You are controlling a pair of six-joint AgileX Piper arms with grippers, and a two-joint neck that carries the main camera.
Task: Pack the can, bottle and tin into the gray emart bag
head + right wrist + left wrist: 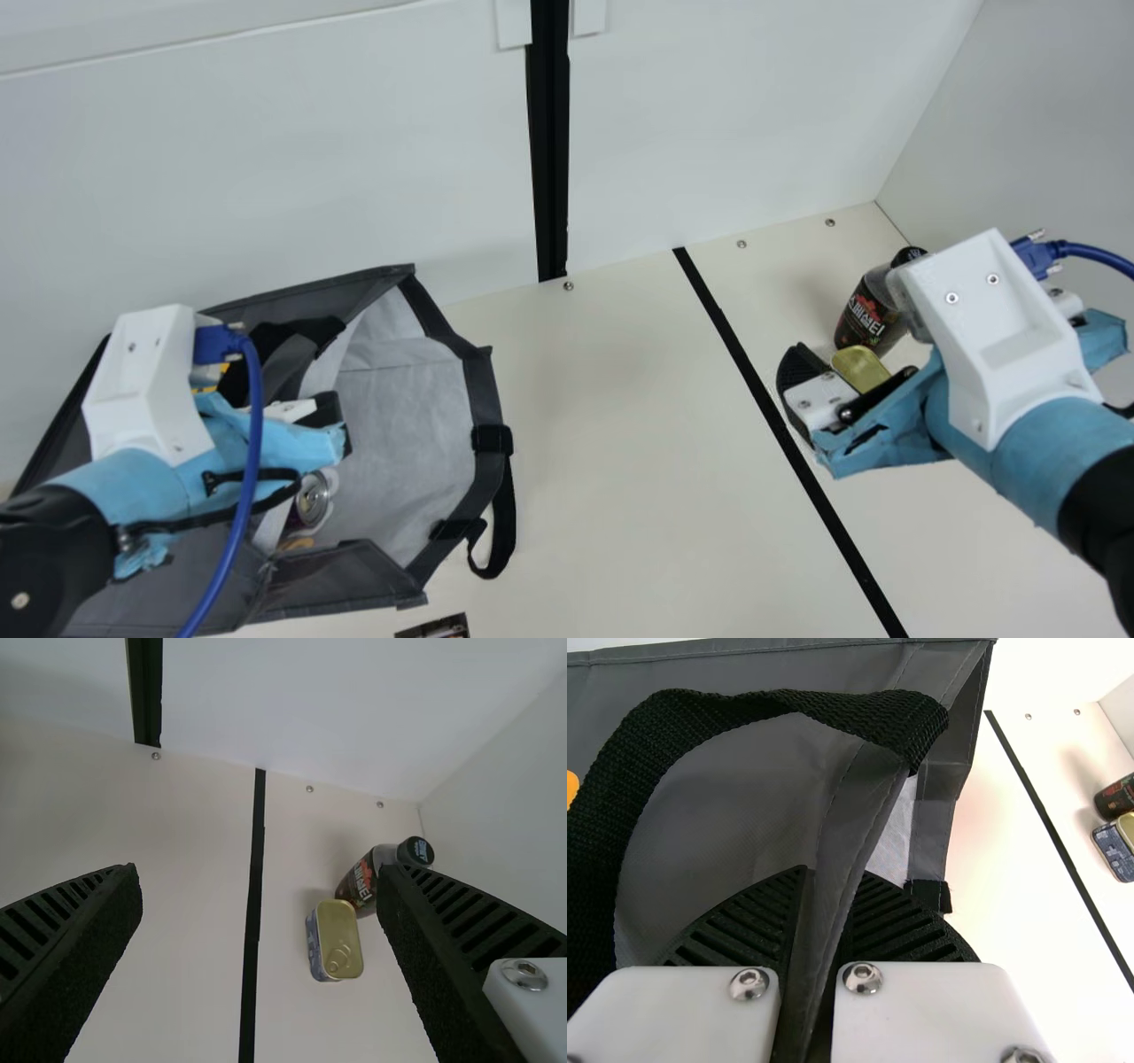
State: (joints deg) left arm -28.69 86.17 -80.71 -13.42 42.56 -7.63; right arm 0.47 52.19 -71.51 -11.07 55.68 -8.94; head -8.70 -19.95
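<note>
Near side: the gray emart bag [403,434] stands open on the bench [585,443], with the can [312,503] inside, its metal end visible. The left pincer [833,873] is narrow, clamped on a fold of the bag's wall. Caution: if this grip slips or pulls inward, the mouth may collapse and block loading.

Opposite side: the right pincer [259,877] is wide and holds nothing. Below it, on the bench, is the tin [341,935].

Beyond the tin: the bottle [361,881] is just beside it, also unpacked. Caution: lowering the right pincer off-center could strike the bottle and topple it.
</note>
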